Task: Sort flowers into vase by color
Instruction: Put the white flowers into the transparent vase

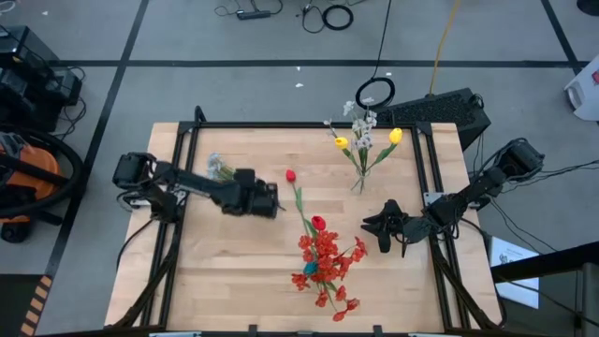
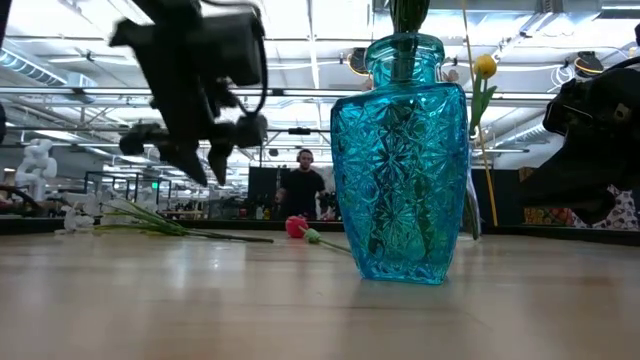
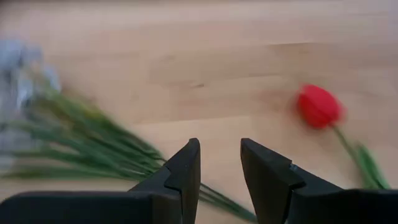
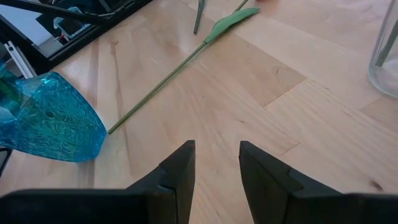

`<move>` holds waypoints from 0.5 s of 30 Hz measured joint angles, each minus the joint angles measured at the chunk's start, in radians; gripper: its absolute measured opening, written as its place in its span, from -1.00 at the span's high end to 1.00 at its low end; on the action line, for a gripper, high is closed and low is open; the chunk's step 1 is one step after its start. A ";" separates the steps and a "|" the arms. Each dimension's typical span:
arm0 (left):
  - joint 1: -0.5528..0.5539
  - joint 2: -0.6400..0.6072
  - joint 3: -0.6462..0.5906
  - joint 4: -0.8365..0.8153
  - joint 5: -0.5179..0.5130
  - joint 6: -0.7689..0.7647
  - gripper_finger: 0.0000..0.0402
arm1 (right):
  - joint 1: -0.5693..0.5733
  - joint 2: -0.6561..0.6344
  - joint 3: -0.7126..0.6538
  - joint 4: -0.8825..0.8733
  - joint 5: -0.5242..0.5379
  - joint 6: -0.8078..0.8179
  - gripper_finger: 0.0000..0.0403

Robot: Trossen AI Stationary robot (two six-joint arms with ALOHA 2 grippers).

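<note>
Beside one loose red tulip (image 1: pixel 290 175), bare table (image 1: pixel 225 262) is seen; left gripper (image 1: pixel 277 200) and right gripper (image 1: pixel 370 227) are held released, empty.

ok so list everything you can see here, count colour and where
blue vase: one, turquoise cut glass, near edge of table, holding red flowers
clear vase: one, far right of table, holding yellow tulips and whitish sprigs
red tulip: one, lying loose mid-table, green stem
whitish sprig: one bunch, lying on the left by the left arm
table: one, light wood
person: one, dark top, in the room behind
left gripper: dark, fingers open, above the table near the red tulip
right gripper: dark, fingers open, right of the blue vase
</note>
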 joint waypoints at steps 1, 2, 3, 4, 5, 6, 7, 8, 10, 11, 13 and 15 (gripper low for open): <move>0.032 0.000 0.000 -0.003 0.042 -0.031 0.40 | 0.000 0.000 0.000 0.000 0.000 0.000 0.42; 0.063 0.000 0.000 -0.010 0.083 -0.063 0.40 | 0.000 0.000 0.000 -0.001 0.000 0.000 0.42; 0.092 0.000 0.000 -0.021 0.120 -0.091 0.40 | 0.000 0.000 0.000 -0.001 0.000 0.000 0.42; 0.115 0.000 0.000 -0.029 0.151 -0.106 0.40 | 0.000 0.000 0.000 -0.001 0.000 0.000 0.42; 0.136 0.000 0.000 -0.030 0.175 -0.115 0.40 | 0.000 0.000 0.000 -0.002 0.000 0.000 0.42; 0.156 0.000 0.000 -0.027 0.194 -0.116 0.40 | 0.000 0.000 0.000 -0.002 0.000 0.000 0.42; 0.172 0.000 0.000 -0.025 0.218 -0.116 0.40 | 0.000 0.000 0.000 -0.002 0.000 0.000 0.42; 0.187 0.000 0.000 -0.025 0.244 -0.116 0.40 | 0.000 0.000 0.000 -0.002 0.000 0.000 0.42; 0.214 0.000 0.000 -0.025 0.291 -0.119 0.40 | 0.000 0.000 0.000 -0.003 0.000 -0.001 0.42; 0.225 0.000 0.000 -0.025 0.306 -0.120 0.40 | 0.000 0.000 0.000 -0.006 0.000 -0.003 0.42; 0.242 0.003 0.000 -0.024 0.331 -0.121 0.40 | 0.000 0.000 0.000 -0.015 0.000 -0.004 0.42; 0.255 0.011 0.000 -0.021 0.365 -0.124 0.40 | 0.000 0.000 0.000 -0.019 0.000 -0.004 0.42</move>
